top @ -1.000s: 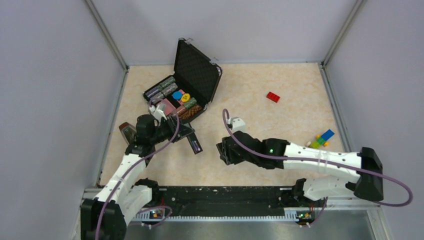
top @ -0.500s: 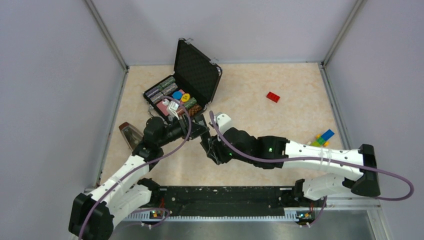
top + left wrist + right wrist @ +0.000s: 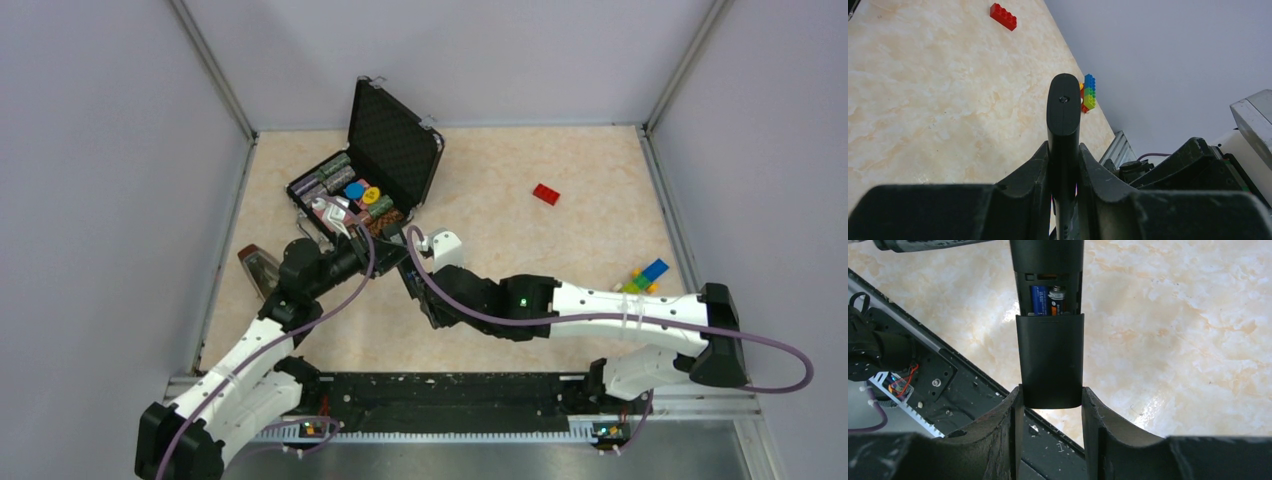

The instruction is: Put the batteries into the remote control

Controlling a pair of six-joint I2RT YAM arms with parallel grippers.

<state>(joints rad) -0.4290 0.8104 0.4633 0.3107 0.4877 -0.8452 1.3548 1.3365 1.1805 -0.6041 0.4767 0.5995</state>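
Note:
My left gripper (image 3: 1063, 150) is shut on the remote control (image 3: 1063, 110), a slim black bar seen edge-on and held above the table. In the right wrist view the remote (image 3: 1048, 257) shows its back with the battery recess open. The batteries (image 3: 1048, 300), one blue and one dark, lie side by side in it. My right gripper (image 3: 1050, 395) is shut on the small black cover piece (image 3: 1050, 360), whose top edge meets the recess and partly covers it. In the top view both grippers meet left of centre: the left (image 3: 392, 252) and the right (image 3: 415, 283).
An open black foam-lined case (image 3: 395, 135) with poker-chip stacks and coloured pieces stands just behind the grippers. A red brick (image 3: 546, 193) lies far right of centre. A stack of coloured bricks (image 3: 642, 277) sits near the right wall. A brown object (image 3: 258, 268) lies by the left wall.
My left gripper carried the remote up and to the right. My right arm swung left toward it with the cover, and the two grippers now meet.

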